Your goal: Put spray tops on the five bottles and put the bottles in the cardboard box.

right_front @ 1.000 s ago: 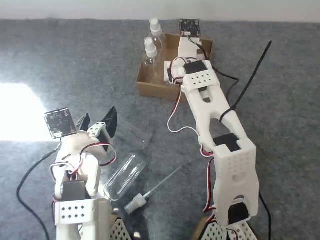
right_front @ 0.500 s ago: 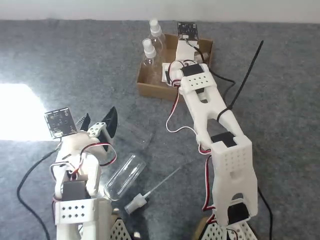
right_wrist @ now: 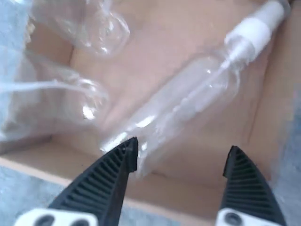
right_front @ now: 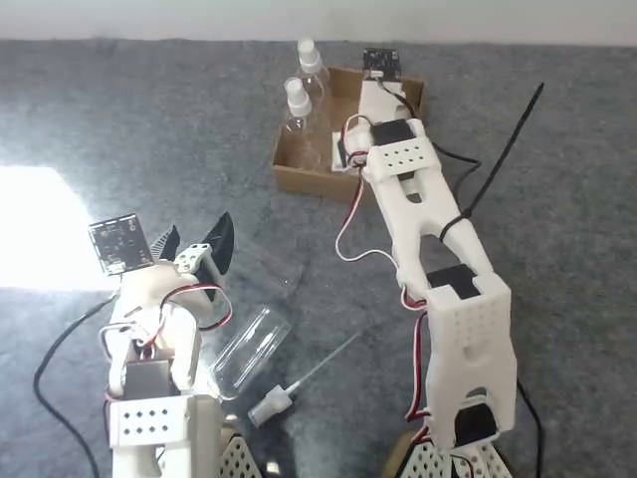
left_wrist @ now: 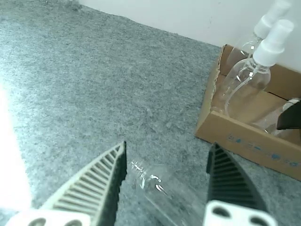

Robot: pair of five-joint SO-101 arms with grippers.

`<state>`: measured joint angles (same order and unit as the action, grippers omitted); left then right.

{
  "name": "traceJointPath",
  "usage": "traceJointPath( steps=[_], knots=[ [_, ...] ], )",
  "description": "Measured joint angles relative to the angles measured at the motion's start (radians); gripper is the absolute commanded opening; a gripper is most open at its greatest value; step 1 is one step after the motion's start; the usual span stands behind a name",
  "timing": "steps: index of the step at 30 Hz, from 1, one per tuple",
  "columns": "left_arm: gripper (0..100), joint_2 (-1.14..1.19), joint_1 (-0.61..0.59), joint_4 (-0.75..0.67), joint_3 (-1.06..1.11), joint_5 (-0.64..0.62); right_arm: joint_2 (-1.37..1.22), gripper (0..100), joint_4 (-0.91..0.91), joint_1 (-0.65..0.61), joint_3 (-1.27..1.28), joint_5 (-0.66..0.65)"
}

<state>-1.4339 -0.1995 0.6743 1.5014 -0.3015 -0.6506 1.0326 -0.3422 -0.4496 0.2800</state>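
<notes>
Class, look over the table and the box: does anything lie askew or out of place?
Yes. In the cardboard box, one capped bottle lies on its side, while two upright bottles stand beside it. On the table, a bare bottle lies flat, with a spray top loose next to it, not fitted.

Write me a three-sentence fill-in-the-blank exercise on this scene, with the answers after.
1. Two capped bottles stand ___ in the cardboard box.
2. The right tool is ___ above a third bottle lying in the box.
3. A loose spray top lies on the ___, outside the box.
Missing words: upright; open; table.
</notes>
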Motion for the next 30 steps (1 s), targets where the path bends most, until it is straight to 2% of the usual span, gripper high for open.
traceJointPath(
  steps=[10, 15, 30],
  knots=[
    [26, 0.000, 0.000, 0.000, 0.000, 0.000, 0.017, 28.2, 0.051, 0.008, 0.006, -0.002],
    [26, 0.000, 0.000, 0.000, 0.000, 0.000, 0.017, 28.2, -0.006, -0.011, 0.006, 0.061],
    [26, 0.000, 0.000, 0.000, 0.000, 0.000, 0.041, 28.1, -0.032, -0.011, 0.006, 0.123]
  ],
)
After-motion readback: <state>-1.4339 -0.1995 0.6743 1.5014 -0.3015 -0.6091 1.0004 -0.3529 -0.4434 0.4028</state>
